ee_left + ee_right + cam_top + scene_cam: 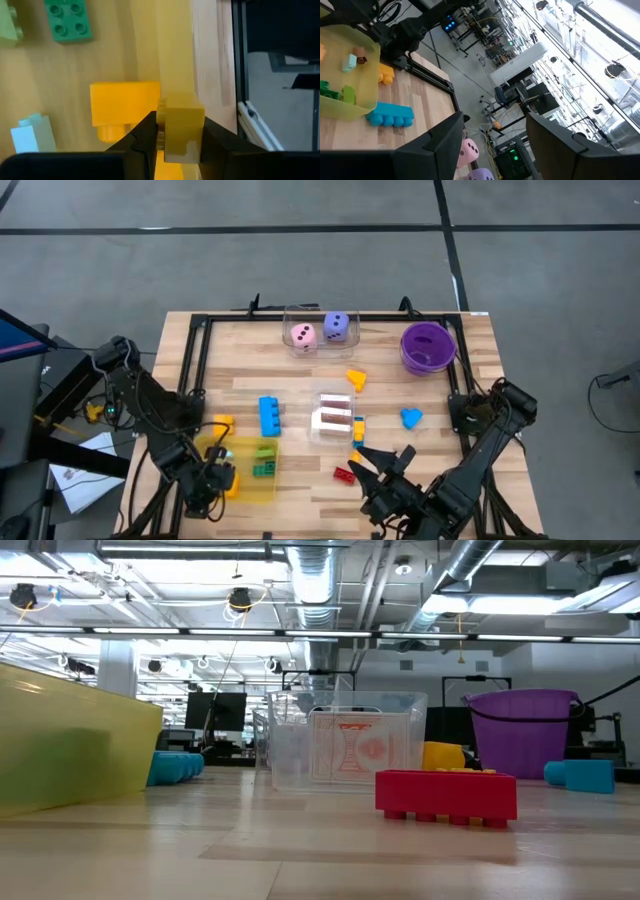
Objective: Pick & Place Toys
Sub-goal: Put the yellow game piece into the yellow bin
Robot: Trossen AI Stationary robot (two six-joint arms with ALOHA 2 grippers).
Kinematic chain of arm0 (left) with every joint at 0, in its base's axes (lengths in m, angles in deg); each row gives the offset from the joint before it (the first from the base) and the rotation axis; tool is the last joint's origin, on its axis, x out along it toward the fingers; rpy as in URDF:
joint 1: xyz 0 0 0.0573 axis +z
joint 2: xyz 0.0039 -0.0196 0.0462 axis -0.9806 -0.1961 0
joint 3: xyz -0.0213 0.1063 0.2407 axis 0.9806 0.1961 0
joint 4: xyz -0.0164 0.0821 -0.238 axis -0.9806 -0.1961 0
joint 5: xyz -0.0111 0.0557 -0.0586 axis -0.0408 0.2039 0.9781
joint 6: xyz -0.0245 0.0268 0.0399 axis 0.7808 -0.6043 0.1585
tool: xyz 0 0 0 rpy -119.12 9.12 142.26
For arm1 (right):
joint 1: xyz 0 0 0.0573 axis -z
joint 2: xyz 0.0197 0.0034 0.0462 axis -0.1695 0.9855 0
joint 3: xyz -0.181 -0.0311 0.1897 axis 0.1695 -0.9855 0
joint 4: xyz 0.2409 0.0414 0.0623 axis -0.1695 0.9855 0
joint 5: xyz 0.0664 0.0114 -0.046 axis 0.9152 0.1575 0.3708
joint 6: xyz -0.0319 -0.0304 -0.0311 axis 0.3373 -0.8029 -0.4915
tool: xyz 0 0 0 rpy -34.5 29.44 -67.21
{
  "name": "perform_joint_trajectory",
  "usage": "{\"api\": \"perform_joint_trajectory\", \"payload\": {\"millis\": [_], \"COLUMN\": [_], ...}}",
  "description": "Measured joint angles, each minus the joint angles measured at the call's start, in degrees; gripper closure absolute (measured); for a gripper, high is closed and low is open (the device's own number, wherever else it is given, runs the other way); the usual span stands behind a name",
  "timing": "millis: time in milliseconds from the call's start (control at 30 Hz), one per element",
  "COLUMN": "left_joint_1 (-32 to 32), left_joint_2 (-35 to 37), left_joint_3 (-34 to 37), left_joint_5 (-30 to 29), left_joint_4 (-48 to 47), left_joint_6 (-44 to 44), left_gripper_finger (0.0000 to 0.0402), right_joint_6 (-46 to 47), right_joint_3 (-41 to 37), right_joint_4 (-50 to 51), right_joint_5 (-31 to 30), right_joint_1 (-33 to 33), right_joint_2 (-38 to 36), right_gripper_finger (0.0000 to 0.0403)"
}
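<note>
My left gripper (222, 478) hovers over the left part of the yellow translucent tray (250, 480), shut on a small yellow brick (182, 127). Inside the tray lie another yellow brick (125, 107), a green brick (67, 20) and a light blue piece (32, 132). On the table rest a blue brick (269, 416), a yellow piece (222, 423), an orange shape (357, 379), a blue shape (411, 418) and a red brick (344, 474). My right gripper (385, 465) stands open near the front edge, pointing level, nothing between its fingers. My left gripper pinches the small yellow brick by two opposite sides (167, 132) between its two fingers. The fingers come steeply from above, slanting down. The brick is held over the tray's wall (175, 50), above the bricks on the tray floor.
A clear box (320, 332) at the far edge holds a pink die (303, 336) and a purple die (337, 327). The purple bowl (428, 346) stands far right. Another clear box (335, 417) with cards sits mid-table. A black frame (195, 360) borders the table.
</note>
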Motion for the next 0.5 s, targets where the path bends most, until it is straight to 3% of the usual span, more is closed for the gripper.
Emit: {"api": "perform_joint_trajectory", "payload": {"millis": [500], "left_joint_1": [0.0], "left_joint_2": [-0.01], "left_joint_3": [0.0], "left_joint_5": [-1.7], "left_joint_4": [1.06], "left_joint_6": [0.83], "left_gripper_finger": [0.03], "right_joint_6": [0.0], "right_joint_3": [0.0], "right_joint_4": [-0.02], "right_joint_5": [0.2], "right_joint_1": [-0.28], "right_joint_2": [0.0], "right_gripper_finger": [0.0193]}}
